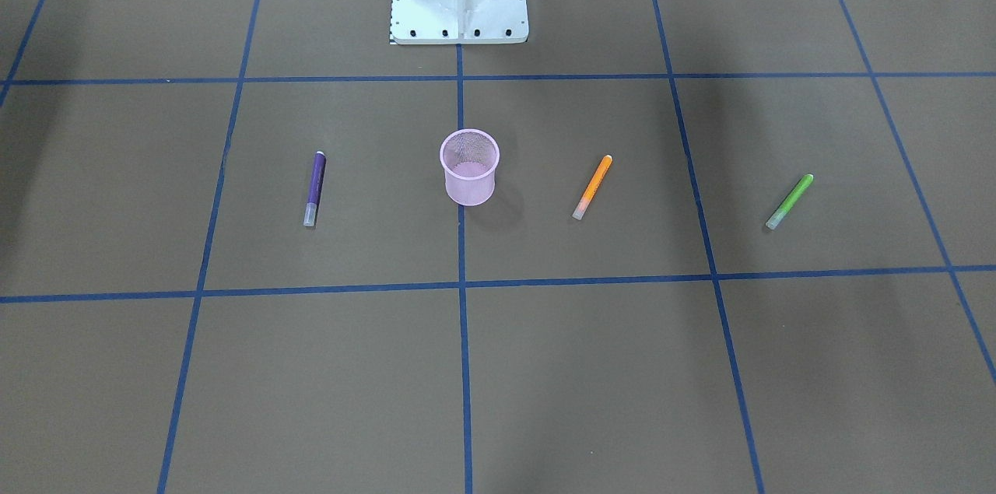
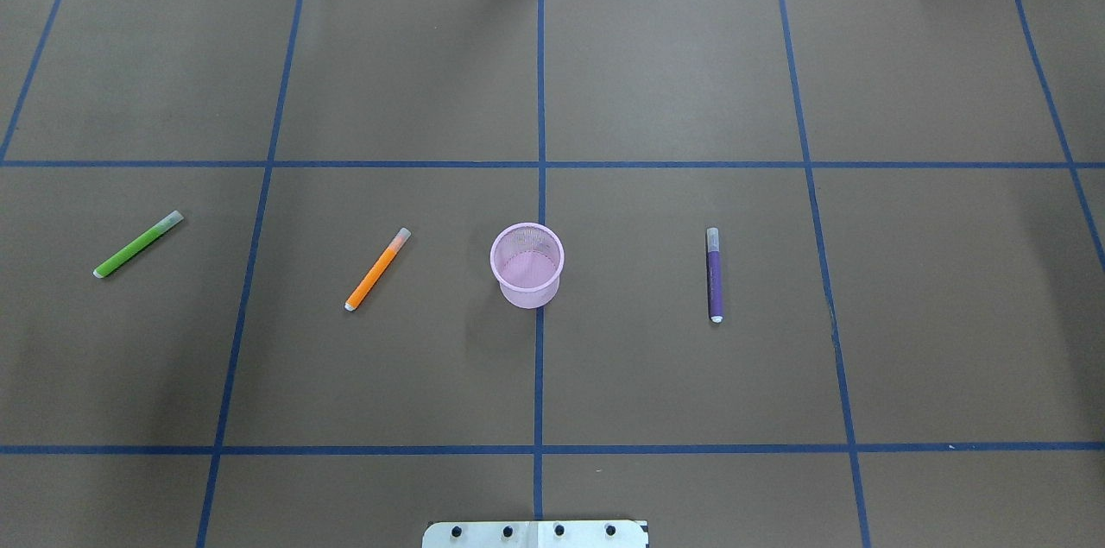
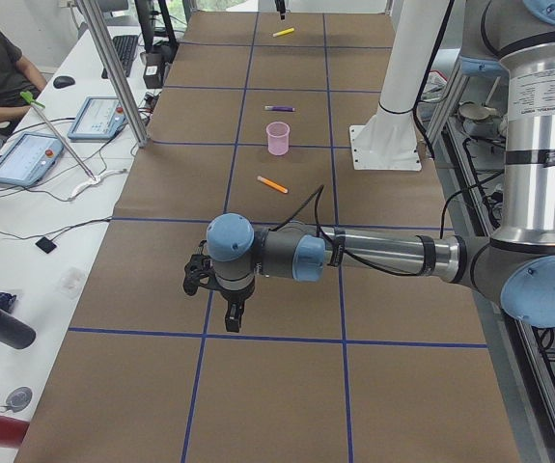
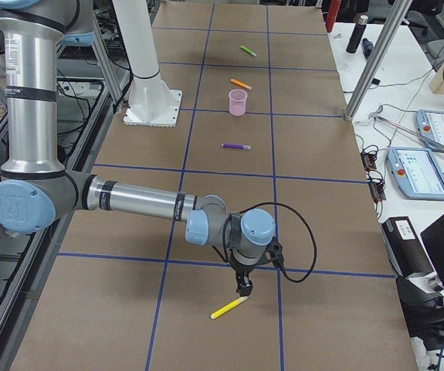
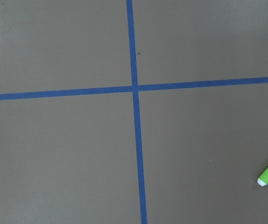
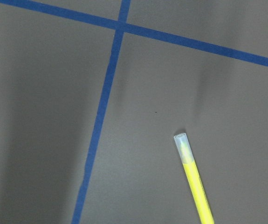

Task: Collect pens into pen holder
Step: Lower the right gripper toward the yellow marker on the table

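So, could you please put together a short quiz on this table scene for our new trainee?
1. Multiple choice: which colour of pen lies closest to the right gripper? A purple, B orange, C green, D yellow.
2. True or false: the small round pale pink wire-mesh pen holder already has a pen inside.
3. How many pens lie to the robot's left of the holder?
Key: 1 D, the slim yellow pen with its translucent cap. 2 False, it is empty. 3 Two: the slim orange pen and the slim green pen.
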You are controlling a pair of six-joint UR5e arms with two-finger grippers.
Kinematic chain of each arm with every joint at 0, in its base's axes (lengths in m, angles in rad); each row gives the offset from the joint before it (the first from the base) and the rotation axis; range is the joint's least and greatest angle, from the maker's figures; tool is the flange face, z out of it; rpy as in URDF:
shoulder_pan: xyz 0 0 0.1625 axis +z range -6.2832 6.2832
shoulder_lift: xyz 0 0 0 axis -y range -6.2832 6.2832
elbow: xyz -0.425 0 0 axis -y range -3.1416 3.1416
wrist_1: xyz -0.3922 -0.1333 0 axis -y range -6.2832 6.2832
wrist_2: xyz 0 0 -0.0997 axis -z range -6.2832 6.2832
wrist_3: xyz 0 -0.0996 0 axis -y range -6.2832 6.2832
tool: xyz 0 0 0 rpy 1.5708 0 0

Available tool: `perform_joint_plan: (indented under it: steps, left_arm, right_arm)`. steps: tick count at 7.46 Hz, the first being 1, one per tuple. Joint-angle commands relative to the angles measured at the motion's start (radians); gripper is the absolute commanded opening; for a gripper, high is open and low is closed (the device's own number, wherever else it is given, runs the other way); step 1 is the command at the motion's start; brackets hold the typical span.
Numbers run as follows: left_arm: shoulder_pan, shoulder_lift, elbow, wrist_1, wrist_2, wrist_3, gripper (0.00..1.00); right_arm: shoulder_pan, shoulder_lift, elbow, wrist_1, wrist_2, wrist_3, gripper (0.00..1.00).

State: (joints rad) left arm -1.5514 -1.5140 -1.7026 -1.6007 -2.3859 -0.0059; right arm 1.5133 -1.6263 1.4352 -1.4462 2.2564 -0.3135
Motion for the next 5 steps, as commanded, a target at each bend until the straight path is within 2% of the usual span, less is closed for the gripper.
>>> perform_joint_plan:
  steps: [1,5]
  left_arm:
    - [0.001,-0.002,0.001,-0.004,0.001,0.0,1.0]
    - [0.001,-0.008,0.005,-0.004,0.001,0.0,1.0]
  right_arm:
    - [-0.001,-0.01,-0.125,0.191,-0.029,-0.019,0.99]
    - [-0.002,0.006,-0.185,0.211,-0.02,-0.045,0.98]
